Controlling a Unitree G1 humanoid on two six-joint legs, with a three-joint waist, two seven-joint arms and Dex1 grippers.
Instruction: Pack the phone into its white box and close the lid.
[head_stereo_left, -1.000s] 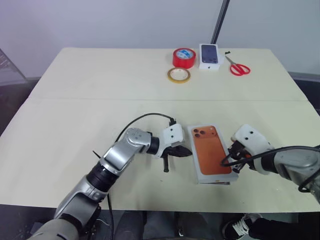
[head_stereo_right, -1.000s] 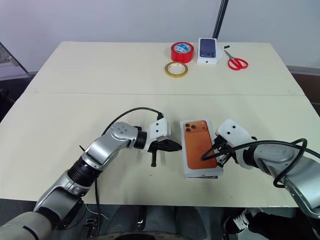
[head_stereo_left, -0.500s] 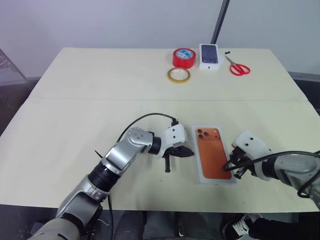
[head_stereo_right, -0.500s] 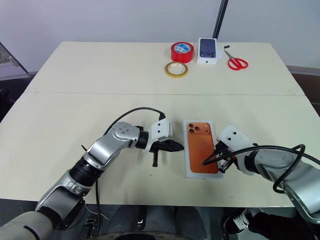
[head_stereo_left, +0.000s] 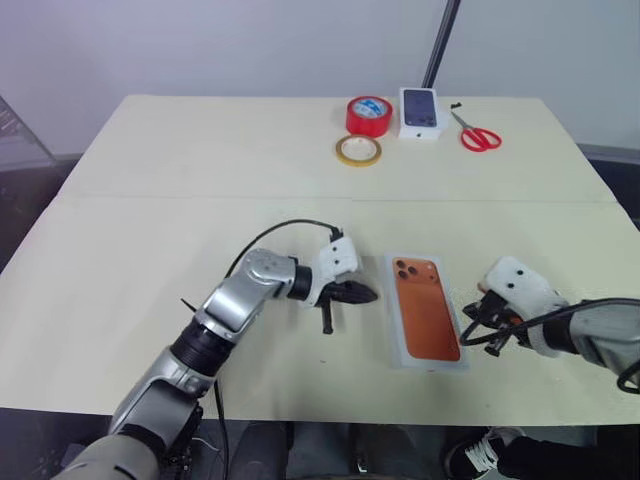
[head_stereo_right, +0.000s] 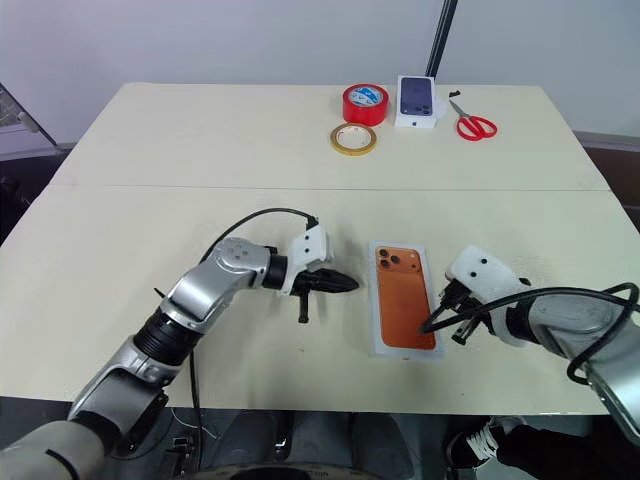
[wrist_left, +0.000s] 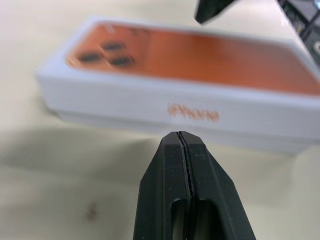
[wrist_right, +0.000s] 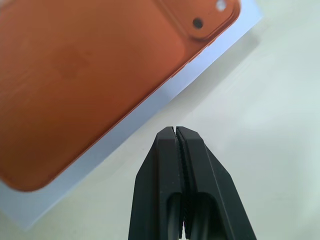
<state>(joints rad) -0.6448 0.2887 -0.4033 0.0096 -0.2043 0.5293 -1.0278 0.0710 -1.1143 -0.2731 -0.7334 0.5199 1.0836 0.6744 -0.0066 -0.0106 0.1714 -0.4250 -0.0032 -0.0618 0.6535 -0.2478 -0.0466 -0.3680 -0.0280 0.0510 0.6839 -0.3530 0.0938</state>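
Nearby, on the cream table (head_stereo_left: 150, 200), the lid (head_stereo_left: 426, 322) covers the box, flanked by both grippers' pressed-together fingers (wrist_left: 186, 195), gripping nothing.

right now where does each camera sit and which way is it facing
Left eye and right eye views: on the head, looking forward and down at the table; both arms show, left gripper and right gripper shut either side of the lid.
Left wrist view: along its shut fingers at the lid's side.
Right wrist view: along its shut fingers at the lid's printed top.
All views share the lid.
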